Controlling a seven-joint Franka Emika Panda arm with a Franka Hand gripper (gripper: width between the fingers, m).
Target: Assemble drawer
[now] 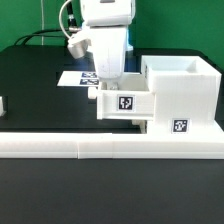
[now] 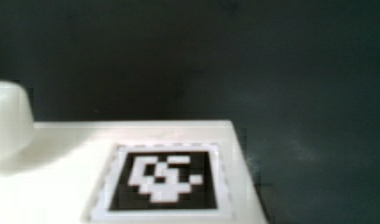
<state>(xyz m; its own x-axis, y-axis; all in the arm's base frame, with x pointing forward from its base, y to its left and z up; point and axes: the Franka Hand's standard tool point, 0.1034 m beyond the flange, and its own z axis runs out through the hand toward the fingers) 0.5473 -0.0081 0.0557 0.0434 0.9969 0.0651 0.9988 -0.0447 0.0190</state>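
Nearest, the long white border wall (image 1: pixel 110 147) is laid across the black counter (image 1: pixel 30 85). Just behind it, a tagged tray (image 1: pixel 125 103) is seen partly inside the casing (image 1: pixel 185 95). The hand (image 1: pixel 104 78) is lowered at the tray; finger state cannot be told. Farthest, the marker board (image 1: pixel 73 77) is seen.

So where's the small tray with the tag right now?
In the exterior view the small tray sits mid-frame under the tool, against the left side of the big casing, just behind the low white wall.
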